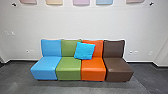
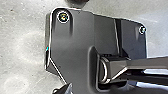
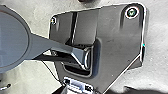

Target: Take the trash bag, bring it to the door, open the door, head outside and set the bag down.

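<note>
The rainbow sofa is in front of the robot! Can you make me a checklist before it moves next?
1. Sofa standing on the floor: ok.
2. Cushion up on the sofa, leaning on the green and orange backs: ok.
3. Free way straight ahead: not ok, the sofa stands there, with the wall behind.
4. Trash bag ready to carry: cannot tell.
5. Door open: cannot tell.

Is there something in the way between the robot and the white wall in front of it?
Yes, a row of four colourful seats stands in front of the wall, with a bright blue cushion on it. Rolling straight ahead would probably bump the seats.
</note>
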Robot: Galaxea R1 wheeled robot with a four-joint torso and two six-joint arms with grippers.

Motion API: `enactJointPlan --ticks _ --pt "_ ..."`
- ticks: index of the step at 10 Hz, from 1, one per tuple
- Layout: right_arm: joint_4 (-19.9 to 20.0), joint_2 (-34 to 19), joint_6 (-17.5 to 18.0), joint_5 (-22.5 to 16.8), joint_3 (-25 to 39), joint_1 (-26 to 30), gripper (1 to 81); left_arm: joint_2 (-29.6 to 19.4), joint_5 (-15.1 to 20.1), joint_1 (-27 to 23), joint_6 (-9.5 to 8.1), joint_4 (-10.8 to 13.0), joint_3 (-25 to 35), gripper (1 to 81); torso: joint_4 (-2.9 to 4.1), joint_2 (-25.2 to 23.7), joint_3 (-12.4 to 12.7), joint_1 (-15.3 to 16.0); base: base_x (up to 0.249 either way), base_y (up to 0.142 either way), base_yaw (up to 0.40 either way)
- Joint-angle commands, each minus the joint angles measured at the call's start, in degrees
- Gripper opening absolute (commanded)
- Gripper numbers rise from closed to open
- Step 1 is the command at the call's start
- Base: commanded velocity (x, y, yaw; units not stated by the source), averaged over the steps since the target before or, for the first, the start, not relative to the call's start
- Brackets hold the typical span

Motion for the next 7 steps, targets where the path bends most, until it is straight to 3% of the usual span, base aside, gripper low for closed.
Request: enactJointPlan --ticks 1,4,7 --pt "0.8 -6.1 0.1 -3.8 6.0 3.5 81.1 -2.6 7.2 -5.4 -0.12 -4.3 1.9 81.1 0.00 -5.5 0.0 3.5 0.000 0.000 0.000" --pt "0.8 -7.3 0.2 -3.8 7.0 3.6 81.1 -3.1 11.2 -8.9 -0.03 -7.4 2.7 81.1 0.00 -11.2 -0.7 7.1 0.000 0.000 0.000" --pt "0.9 -8.6 0.2 -3.7 8.0 3.6 81.1 -3.6 12.8 -11.6 -0.12 -9.0 2.7 81.1 0.00 -17.7 -0.7 11.2 0.000 0.000 0.000"
